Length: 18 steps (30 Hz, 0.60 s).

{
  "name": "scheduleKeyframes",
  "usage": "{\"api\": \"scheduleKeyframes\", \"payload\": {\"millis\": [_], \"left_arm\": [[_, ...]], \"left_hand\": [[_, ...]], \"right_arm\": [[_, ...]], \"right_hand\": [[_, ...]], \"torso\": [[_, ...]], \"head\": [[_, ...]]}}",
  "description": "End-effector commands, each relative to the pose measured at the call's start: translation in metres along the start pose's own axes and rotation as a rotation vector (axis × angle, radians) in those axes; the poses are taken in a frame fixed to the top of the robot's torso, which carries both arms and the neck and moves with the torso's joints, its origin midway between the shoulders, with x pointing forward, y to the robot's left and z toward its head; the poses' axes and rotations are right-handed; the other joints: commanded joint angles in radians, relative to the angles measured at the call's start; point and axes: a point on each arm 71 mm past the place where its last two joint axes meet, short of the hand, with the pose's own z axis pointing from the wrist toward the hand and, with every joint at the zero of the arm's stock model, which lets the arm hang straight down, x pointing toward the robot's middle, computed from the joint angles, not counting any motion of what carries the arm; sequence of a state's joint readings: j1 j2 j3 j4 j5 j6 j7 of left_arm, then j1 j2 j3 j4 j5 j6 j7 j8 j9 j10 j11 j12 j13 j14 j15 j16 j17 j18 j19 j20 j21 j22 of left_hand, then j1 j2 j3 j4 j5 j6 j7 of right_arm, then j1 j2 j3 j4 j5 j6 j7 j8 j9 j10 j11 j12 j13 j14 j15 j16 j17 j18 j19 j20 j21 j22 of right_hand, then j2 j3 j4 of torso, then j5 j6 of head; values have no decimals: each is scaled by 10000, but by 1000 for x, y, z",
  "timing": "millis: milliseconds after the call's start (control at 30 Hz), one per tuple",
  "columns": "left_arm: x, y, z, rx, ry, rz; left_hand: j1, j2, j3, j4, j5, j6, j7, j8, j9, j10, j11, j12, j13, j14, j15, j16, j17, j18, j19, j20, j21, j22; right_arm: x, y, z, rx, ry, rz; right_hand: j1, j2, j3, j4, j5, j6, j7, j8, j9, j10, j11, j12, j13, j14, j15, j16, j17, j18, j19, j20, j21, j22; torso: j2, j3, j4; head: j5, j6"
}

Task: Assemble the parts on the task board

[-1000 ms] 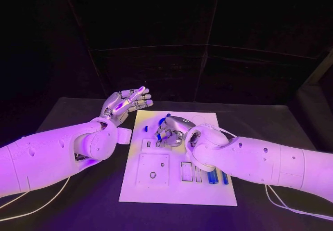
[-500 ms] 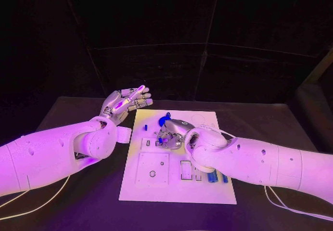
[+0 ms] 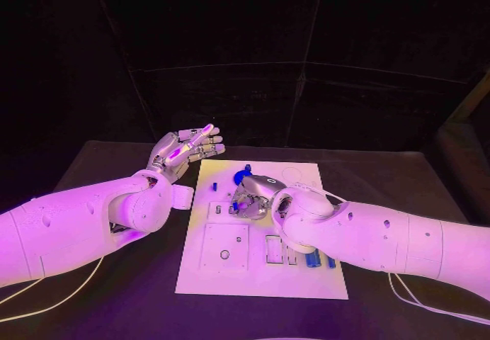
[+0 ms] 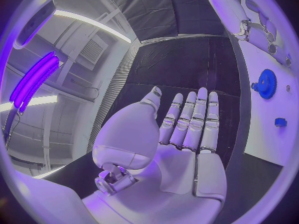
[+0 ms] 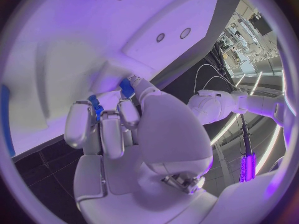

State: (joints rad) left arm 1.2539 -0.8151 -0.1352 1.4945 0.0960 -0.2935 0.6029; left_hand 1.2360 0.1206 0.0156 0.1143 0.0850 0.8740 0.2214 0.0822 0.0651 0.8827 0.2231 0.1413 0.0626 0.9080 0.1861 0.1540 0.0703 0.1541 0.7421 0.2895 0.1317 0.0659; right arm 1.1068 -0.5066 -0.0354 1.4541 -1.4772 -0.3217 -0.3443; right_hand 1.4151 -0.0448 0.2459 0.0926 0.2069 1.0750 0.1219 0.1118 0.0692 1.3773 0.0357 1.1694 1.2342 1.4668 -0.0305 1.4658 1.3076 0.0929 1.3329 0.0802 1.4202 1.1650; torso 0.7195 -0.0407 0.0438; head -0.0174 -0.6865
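Head view: task board (image 3: pixel 268 273) lies mid-desk, white plate on the black desk (image 3: pixel 408 177). Right hand (image 3: pixel 255 195) sits low over the board's middle, fingers curled together. Right wrist view shows those fingers (image 5: pixel 102 129) clamped on a small blue part (image 5: pixel 95 106), w/ more blue at the thumb tip, held above the board surface. Whether it's one piece or two, can't tell.

Left hand (image 3: pixel 186 150) is up off the desk, just beyond the board's far-left corner, palm open, fingers (image 4: pixel 190 117) straight, side by side, holding nothing. Left wrist view confirms: empty palm.

Progress, as a judgement: early to mid. Blue gear (image 3: pixel 242 176) already stands on the board's far part, just beyond the right hand; left wrist view shows it seated w/ a small blue block (image 4: pixel 280 122) nearby. Another small blue piece (image 3: pixel 214 188) stands at the left of the board's far half. Blue bars (image 3: pixel 314 259) at the near-right, partly under the right forearm, look loose or slotted, can't tell which. Several slots and holes on the near half look unfilled, so most of the insertion work seems left.

Count: 1 board, 1 gear, 1 part in hand (poss. 2), approx. 2 small blocks, approx. 2 bars visible, 2 hands.
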Motion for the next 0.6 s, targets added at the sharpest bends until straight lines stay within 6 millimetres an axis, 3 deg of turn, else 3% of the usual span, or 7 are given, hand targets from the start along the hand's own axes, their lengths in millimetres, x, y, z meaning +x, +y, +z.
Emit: {"api": "scheduleKeyframes", "payload": {"millis": [33, 600], "left_arm": [[1, -1, 1, 71, 149, -46], [1, -1, 1, 67, 137, -38]], "left_hand": [[-26, 48, 14, -73, -35, 33, 546, 43, 10, 71, 15, 40, 12, 64, 27, -53, 5, 166, 88, -10, -31, 5], [-26, 48, 14, -73, -35, 33, 546, 43, 10, 71, 15, 40, 12, 64, 27, -53, 5, 166, 88, -10, -31, 5]], "right_arm": [[4, -5, -1, 167, 238, -175], [5, -9, -3, 48, 277, -152]], "right_hand": [[-88, -5, 55, -23, -39, 2, -2, -42, -15, 8, -21, -47, 13, 650, -64, -28, 683, -112, -10, -55, 40, 3], [-149, -55, 60, -26, -93, -45, 17, -84, -23, -8, -5, -79, -5, 650, -53, -30, 685, -112, -16, -48, 35, -3]], "torso": [[0, -4, 1], [1, -5, -3]], "head": [[2, -13], [-6, -77]]}}
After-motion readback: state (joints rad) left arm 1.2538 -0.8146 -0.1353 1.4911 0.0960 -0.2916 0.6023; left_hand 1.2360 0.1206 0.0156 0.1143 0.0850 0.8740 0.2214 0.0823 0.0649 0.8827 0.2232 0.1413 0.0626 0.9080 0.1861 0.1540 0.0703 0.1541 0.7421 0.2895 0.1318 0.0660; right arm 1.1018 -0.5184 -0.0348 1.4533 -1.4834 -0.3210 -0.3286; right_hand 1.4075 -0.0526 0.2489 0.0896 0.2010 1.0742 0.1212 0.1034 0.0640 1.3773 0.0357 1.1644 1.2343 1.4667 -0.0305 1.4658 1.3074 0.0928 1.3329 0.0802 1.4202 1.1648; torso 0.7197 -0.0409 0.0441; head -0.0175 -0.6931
